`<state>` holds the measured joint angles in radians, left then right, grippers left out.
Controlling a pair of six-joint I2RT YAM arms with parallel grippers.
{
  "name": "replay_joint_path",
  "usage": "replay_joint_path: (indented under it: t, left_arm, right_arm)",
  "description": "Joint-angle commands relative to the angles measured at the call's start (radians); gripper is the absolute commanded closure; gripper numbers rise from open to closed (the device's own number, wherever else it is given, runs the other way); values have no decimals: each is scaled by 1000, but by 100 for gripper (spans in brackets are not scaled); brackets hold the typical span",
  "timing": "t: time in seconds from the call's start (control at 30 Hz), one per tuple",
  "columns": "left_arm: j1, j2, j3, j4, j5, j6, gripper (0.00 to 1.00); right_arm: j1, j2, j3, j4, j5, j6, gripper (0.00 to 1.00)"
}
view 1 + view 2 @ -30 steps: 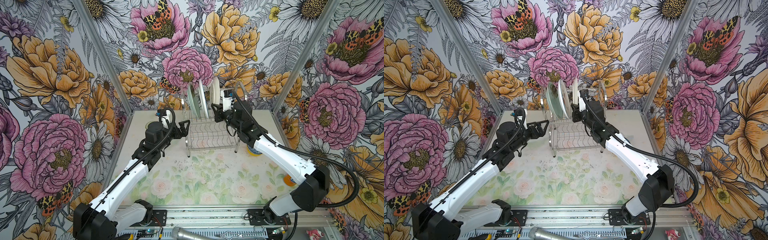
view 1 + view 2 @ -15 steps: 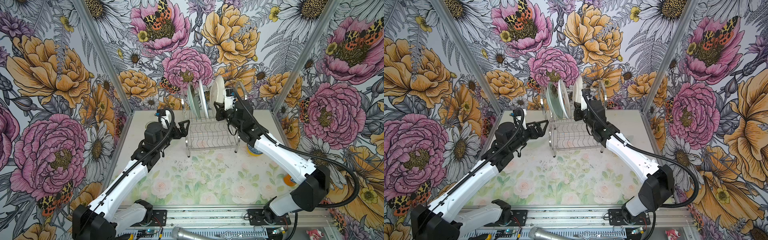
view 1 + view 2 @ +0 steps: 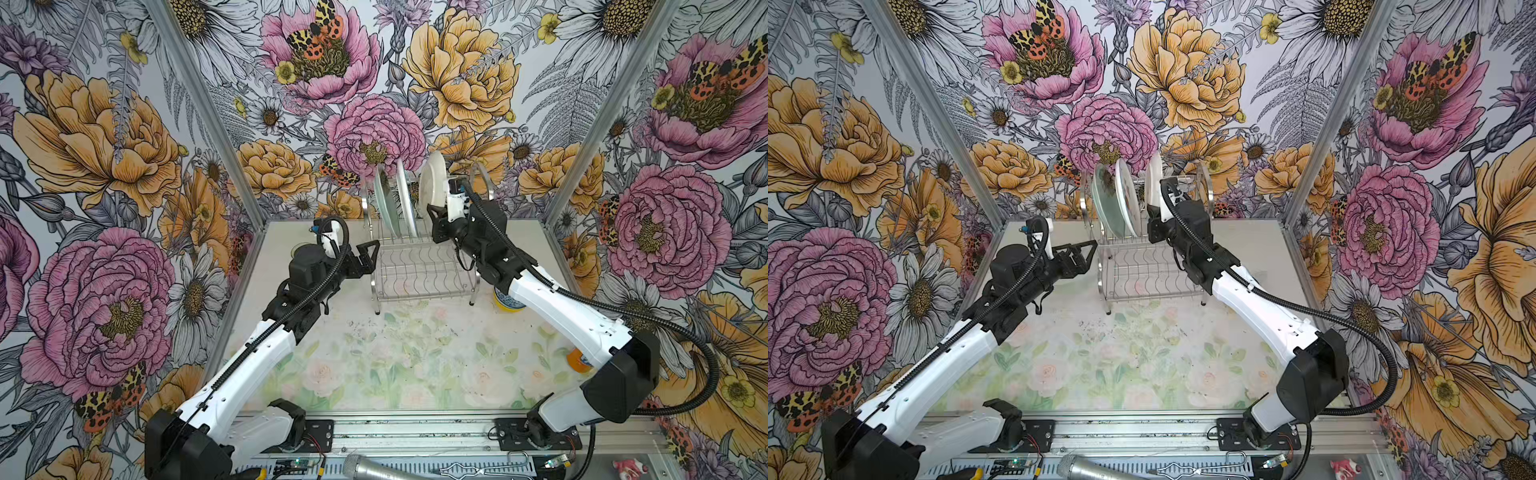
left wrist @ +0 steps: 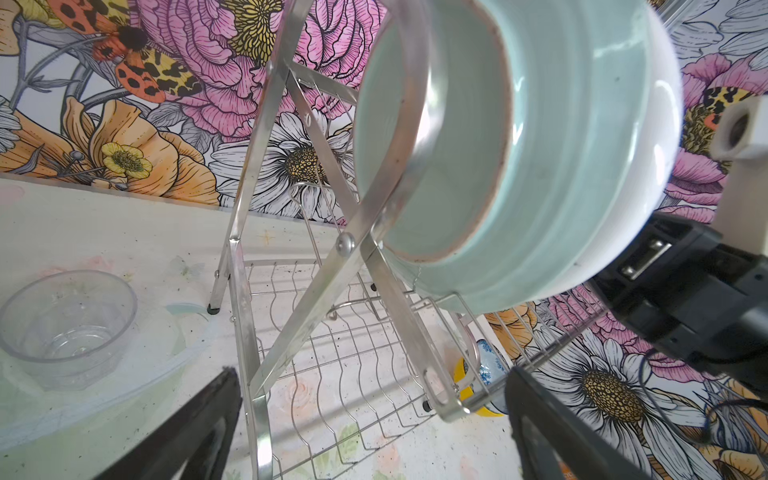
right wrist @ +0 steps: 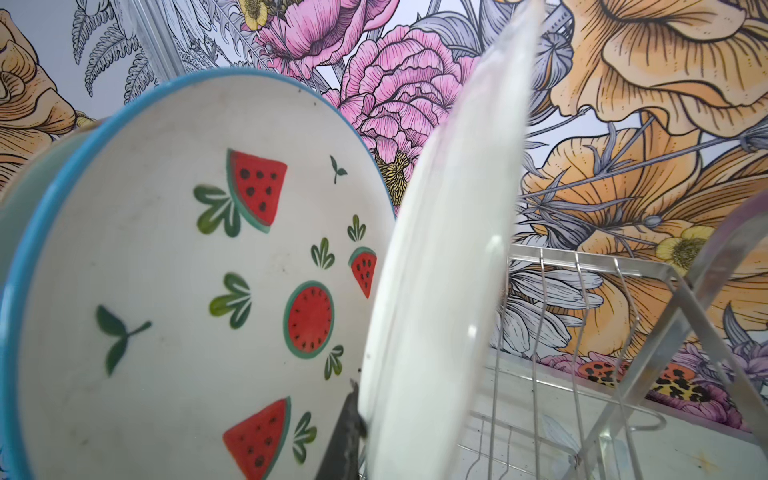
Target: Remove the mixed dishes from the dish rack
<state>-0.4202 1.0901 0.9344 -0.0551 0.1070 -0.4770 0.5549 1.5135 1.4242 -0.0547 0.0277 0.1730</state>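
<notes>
Floral-walled table (image 3: 415,357): right jaws clamp the white plate (image 3: 432,178) low down; left jaws gape beside the rack (image 3: 415,272).

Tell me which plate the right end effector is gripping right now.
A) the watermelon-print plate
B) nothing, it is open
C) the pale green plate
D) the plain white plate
D: the right end effector is shut on the lower rim of the plain white plate, while the watermelon-print plate and the pale green plate stand free beside it in the dish rack.
</notes>
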Motion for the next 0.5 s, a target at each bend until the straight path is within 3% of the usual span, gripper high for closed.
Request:
replay_joint_path:
  t: [0.0, 0.47]
  left_arm:
    - [10, -4, -6, 12, 32, -14, 1]
    - [12, -7, -9, 5, 31, -15, 1]
  right_arm:
    - [4, 11, 27, 65, -77, -46, 100]
    - [4, -70, -62, 270, -52, -73, 100]
